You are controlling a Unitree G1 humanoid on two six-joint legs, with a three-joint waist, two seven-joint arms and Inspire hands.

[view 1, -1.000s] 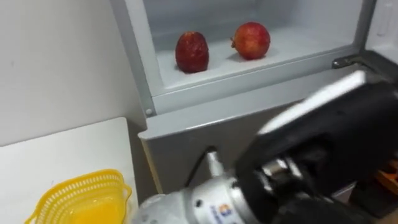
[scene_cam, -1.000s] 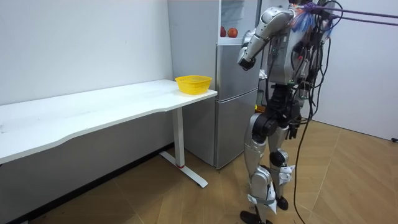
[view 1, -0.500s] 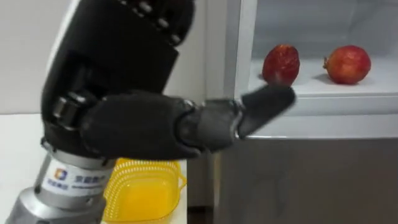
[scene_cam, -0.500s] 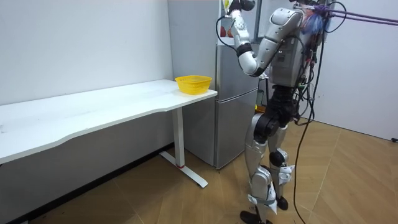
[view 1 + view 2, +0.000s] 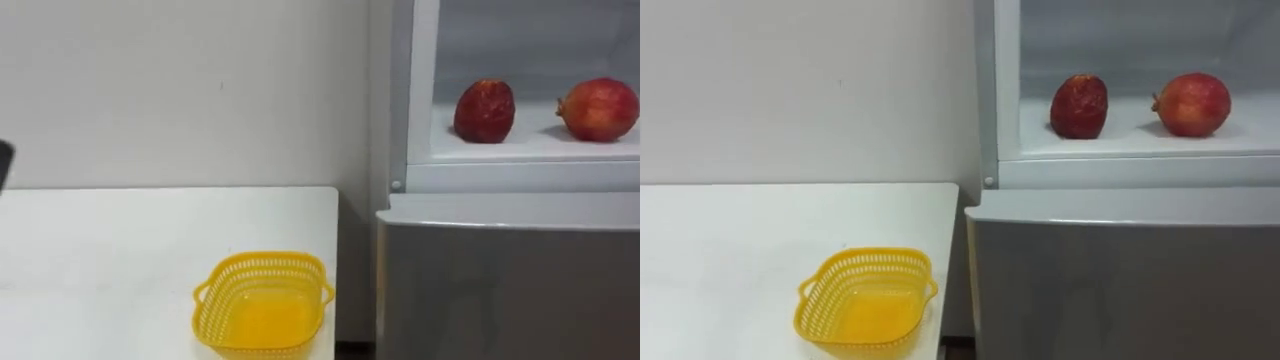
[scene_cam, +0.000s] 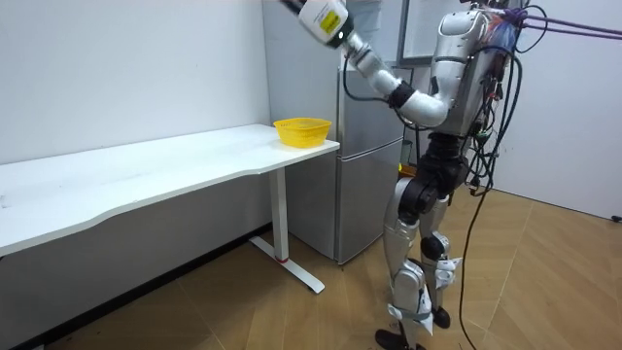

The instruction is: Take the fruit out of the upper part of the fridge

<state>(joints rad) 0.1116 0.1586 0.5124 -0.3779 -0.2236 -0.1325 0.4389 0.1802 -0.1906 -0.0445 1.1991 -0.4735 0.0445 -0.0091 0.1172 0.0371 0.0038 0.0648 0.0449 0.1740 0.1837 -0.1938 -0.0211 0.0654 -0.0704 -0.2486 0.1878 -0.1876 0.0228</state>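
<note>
Red fruits, two in number, are seen on the white shelf (image 5: 530,150) of the open upper fridge compartment: a darker, duller one (image 5: 485,111) toward the left and a rounder, brighter one (image 5: 598,109) toward the right, set near each other but apart, and neither is touched by anything. Below the shelf the grey lower door (image 5: 500,290) of the fridge is shut. Just beside the fridge one white table (image 5: 100,250) is placed against the wall, and one yellow mesh basket (image 5: 262,261) is set upright on it near the end next to the fridge, with nothing made out inside. In the room view the robot is shown standing upright before the fridge, at the table's end, its left arm raised high toward the room view's left and cut off by the top edge. Of the left hand (image 5: 3,165) a dark sliver alone is caught at the left edge of the left eye view; how far it is opened cannot be told, and nothing is seen held in it.
</note>
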